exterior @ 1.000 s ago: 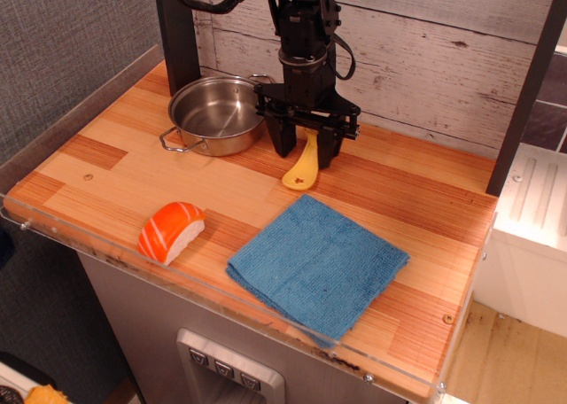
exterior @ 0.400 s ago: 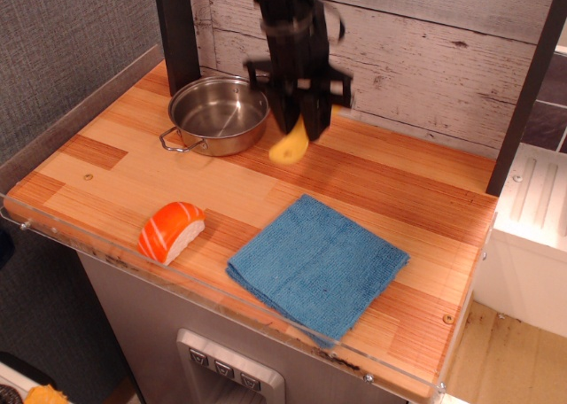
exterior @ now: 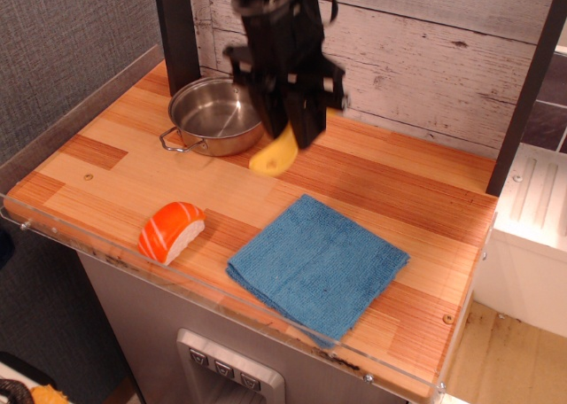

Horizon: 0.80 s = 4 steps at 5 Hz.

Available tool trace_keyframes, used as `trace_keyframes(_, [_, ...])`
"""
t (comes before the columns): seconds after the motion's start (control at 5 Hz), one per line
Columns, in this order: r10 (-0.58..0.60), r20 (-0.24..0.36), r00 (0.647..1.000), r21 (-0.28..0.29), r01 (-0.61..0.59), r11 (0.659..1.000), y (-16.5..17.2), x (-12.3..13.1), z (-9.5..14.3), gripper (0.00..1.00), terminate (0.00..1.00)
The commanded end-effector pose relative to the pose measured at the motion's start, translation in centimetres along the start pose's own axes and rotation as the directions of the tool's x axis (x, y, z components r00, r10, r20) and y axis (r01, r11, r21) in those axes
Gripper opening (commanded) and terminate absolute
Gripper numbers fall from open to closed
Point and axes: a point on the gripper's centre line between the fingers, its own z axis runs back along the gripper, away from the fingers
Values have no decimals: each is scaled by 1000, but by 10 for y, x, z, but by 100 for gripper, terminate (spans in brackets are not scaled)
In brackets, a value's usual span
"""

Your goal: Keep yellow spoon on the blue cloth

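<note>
My gripper (exterior: 288, 129) is shut on the yellow spoon (exterior: 273, 154) and holds it in the air above the wooden table. The spoon's rounded yellow handle hangs down below the fingers; its other end shows behind them. The gripper hovers just right of the steel pot. The blue cloth (exterior: 317, 264) lies flat near the table's front edge, below and to the right of the gripper, with nothing on it.
A steel pot (exterior: 215, 114) with two handles stands at the back left. An orange-and-white sushi toy (exterior: 170, 230) lies at the front left. A dark post (exterior: 177, 32) rises behind the pot. A plank wall (exterior: 425, 50) closes the back.
The gripper closed on the spoon where it lay on the table, lifted it, and has moved up and toward the front left with it.
</note>
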Motion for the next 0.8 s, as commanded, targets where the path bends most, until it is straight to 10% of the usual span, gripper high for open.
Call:
trace_keyframes(0.0, [-39, -14, 999, 51, 40, 998, 1, -33, -11, 0, 0])
trace_keyframes(0.6, [-91, -45, 995, 61, 94, 994, -15, -38, -41, 0, 0])
